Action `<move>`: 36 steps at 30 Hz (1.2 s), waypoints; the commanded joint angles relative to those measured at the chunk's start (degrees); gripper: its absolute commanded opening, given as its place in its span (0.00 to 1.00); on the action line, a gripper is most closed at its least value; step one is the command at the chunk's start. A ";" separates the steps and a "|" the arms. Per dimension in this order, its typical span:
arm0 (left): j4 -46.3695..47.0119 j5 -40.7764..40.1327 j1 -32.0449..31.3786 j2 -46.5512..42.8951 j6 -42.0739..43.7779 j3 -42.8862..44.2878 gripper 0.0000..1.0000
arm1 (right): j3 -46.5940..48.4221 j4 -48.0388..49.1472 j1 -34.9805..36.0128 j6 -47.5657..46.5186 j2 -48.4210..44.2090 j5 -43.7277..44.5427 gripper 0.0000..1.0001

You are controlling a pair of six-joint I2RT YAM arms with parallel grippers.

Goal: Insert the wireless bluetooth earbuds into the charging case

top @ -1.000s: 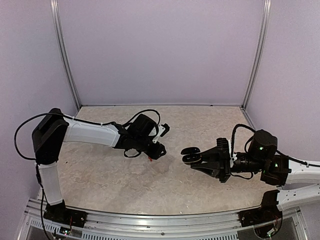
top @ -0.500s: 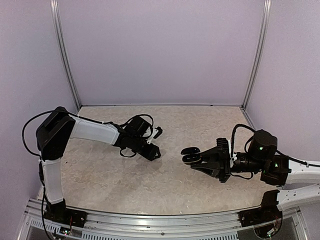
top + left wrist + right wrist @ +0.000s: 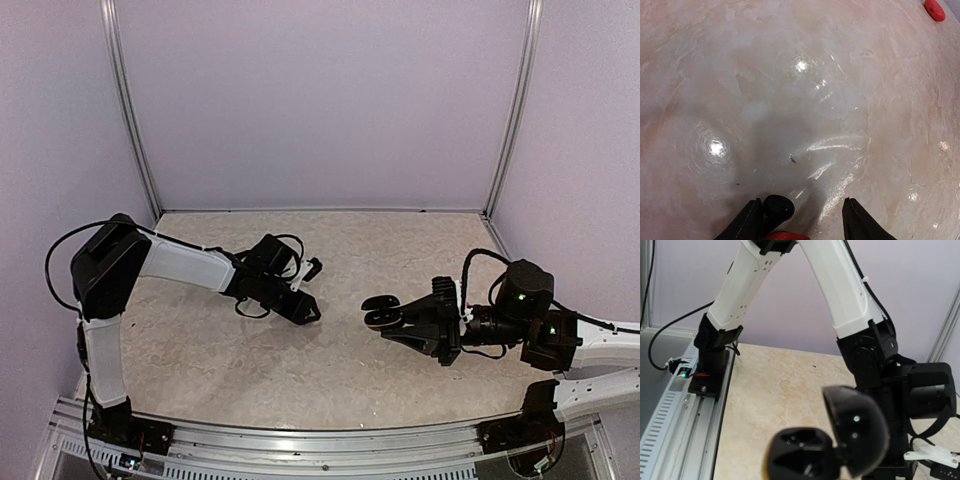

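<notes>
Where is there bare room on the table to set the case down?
The far strip of table along the back wall is bare, as is the near middle along the front rail. It is crowded mid-table, where the left hand faces the right hand holding the case.

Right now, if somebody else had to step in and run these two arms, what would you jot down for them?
Left gripper: open, low over the table. A small black-and-red piece, probably an earbud, sits between its fingers against one of them, not clamped.
Right gripper: shut on the charging case, lid swung open, facing the left arm.
Red earbud: loose on the table, well away from the left fingers.
Done: case open and presented.
Left: no earbud visibly seated yet; each must be picked up and placed in the case.
</notes>
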 commanded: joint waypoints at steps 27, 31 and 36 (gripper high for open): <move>-1.32 5.54 -9.72 -9.75 -8.69 -3.86 0.56 | -0.39 -0.08 0.40 -0.33 -0.69 -0.34 0.00; -4.36 2.79 -9.85 -8.93 -5.26 -3.13 0.55 | -0.28 0.06 0.44 -0.46 -0.42 -0.57 0.00; -4.42 3.76 -10.49 -6.84 -4.04 -2.71 0.55 | -0.16 -0.01 0.39 -0.50 -0.31 -0.56 0.00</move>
